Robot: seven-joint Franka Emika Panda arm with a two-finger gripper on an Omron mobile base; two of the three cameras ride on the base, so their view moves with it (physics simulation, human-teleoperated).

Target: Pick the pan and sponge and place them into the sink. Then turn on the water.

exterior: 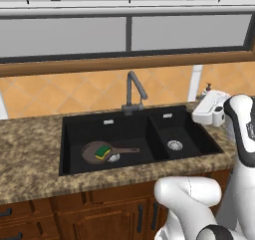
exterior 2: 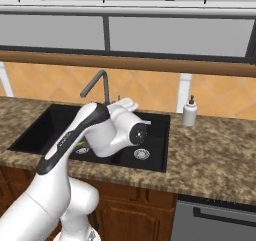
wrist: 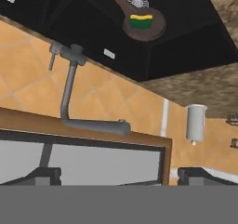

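Gripper (exterior: 206,95) wide open, nothing btwn the fingers, up at right-centre of the left base view, above the right basin of the sink (exterior: 67,134). Hand view is rolled over: faucet (wrist: 69,86) hangs upper left w/ spout pointing right in frame, no blue stream off it. Further out, pan (exterior: 95,152) sits in the big basin, lower-left-of-centre in the left base view, sponge (exterior: 103,151) on top of it, beside the drain. Soap bottle (exterior 2: 189,112) upright on the counter, centre-right of the right base view. So both placements look done; water not on yet — faucet is what's left.
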